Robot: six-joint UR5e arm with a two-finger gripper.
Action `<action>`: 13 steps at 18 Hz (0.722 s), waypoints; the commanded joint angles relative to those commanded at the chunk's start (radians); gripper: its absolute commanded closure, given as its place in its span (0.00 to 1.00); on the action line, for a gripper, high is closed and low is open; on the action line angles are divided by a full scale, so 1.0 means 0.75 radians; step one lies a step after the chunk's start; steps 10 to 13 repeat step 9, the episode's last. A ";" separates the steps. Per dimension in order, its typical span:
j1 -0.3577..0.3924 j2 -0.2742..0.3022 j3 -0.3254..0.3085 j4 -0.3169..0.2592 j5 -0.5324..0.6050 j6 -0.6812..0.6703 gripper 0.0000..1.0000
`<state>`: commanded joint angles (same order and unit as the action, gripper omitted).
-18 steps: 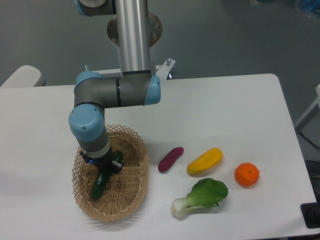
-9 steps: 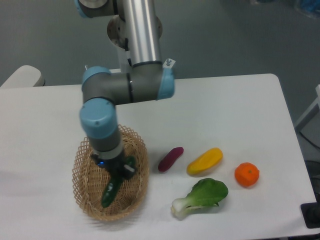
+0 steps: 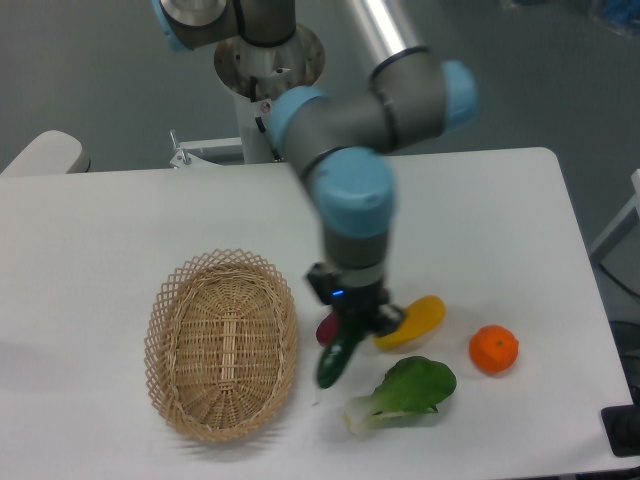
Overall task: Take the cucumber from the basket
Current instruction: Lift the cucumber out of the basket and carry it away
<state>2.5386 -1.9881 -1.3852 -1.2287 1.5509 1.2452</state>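
Sitting at the left of the table, the basket holds nothing. Right of it, the gripper is closed on the cucumber, which hangs tilted outside the basket, in front of the purple sweet potato. Further right lie a yellow vegetable, a bok choy and an orange.

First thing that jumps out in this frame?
The gripper holding the cucumber to the right of the basket, well above the table. The cucumber hangs in front of the purple sweet potato, beside the yellow vegetable and bok choy.
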 joint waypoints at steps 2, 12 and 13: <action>0.051 0.000 0.008 -0.008 -0.006 0.070 0.80; 0.131 0.004 0.010 -0.021 -0.020 0.197 0.80; 0.131 0.004 0.010 -0.021 -0.020 0.197 0.80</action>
